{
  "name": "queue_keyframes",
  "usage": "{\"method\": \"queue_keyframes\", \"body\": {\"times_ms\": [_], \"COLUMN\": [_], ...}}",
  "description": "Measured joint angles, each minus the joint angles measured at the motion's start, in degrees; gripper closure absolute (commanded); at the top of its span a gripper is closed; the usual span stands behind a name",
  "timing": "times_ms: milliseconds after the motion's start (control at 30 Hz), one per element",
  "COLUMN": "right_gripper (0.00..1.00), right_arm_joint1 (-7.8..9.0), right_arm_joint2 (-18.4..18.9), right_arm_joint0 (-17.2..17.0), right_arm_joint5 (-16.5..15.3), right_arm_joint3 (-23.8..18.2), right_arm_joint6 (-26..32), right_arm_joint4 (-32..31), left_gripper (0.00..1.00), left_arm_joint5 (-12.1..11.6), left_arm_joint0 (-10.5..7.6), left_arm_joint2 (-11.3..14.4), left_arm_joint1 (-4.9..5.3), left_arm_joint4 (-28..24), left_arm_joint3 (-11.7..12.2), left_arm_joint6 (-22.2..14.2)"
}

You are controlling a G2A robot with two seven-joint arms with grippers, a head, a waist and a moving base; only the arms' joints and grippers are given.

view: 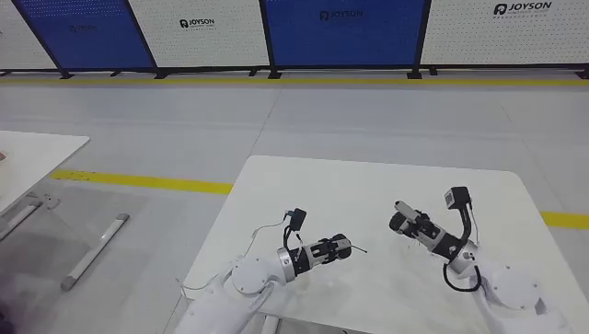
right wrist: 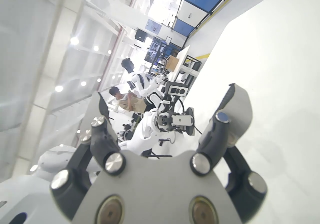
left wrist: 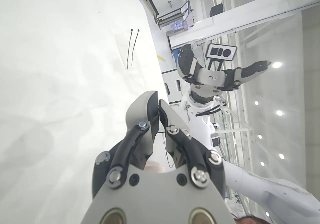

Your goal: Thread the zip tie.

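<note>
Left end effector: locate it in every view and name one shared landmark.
Top view: left end effector above the near left part of the white table, shut on a zip tie.
Left wrist view: close up in the foreground.
Right wrist view: farther off, between the fingers of the right end effector.
Shared landmark: the white table.

The zip tie [view: 357,248] held in the left end effector [left wrist: 158,102]: a thin tail pokes out in the top view; the stretch between the pressed-together fingers [left wrist: 143,107] is hidden, and which end is gripped cannot be told. Two loose zip ties [left wrist: 132,47] on the worktop [left wrist: 50,60]: head detail too small to resolve. Worktop's near edge cut off by the top view's lower border.
</note>
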Motion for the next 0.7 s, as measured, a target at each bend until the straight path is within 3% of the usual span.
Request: {"method": "queue_keyframes", "body": {"times_ms": [167, 267, 367, 467, 700], "right_gripper": [0.00, 0.00, 0.00, 0.00, 0.00], "right_arm_joint1": [1.72, 2.31, 2.34, 2.22, 2.22], "right_arm_joint2": [5.01, 4.50, 2.90, 1.89, 1.93], "right_arm_joint0": [-1.02, 0.35, 2.52, 3.75, 3.69], "right_arm_joint5": [7.66, 14.91, 19.44, 21.08, 21.02], "right_arm_joint3": [-6.95, -9.93, -10.40, -10.09, -10.10], "right_arm_joint6": [3.05, 4.86, 6.54, 5.50, 5.47], "right_arm_joint4": [-10.48, -20.84, -26.42, -29.14, -29.02], "left_gripper": [1.00, 1.00, 1.00, 1.00, 1.00], "left_arm_joint5": [0.00, 0.00, 0.00, 0.00, 0.00], "left_arm_joint0": [0.00, 0.00, 0.00, 0.00, 0.00], "left_arm_joint2": [0.00, 0.00, 0.00, 0.00, 0.00], "left_arm_joint1": [0.00, 0.00, 0.00, 0.00, 0.00], "left_arm_joint4": [0.00, 0.00, 0.00, 0.00, 0.00], "left_arm_joint3": [0.00, 0.00, 0.00, 0.00, 0.00], "left_arm_joint6": [0.00, 0.00, 0.00, 0.00, 0.00]}}
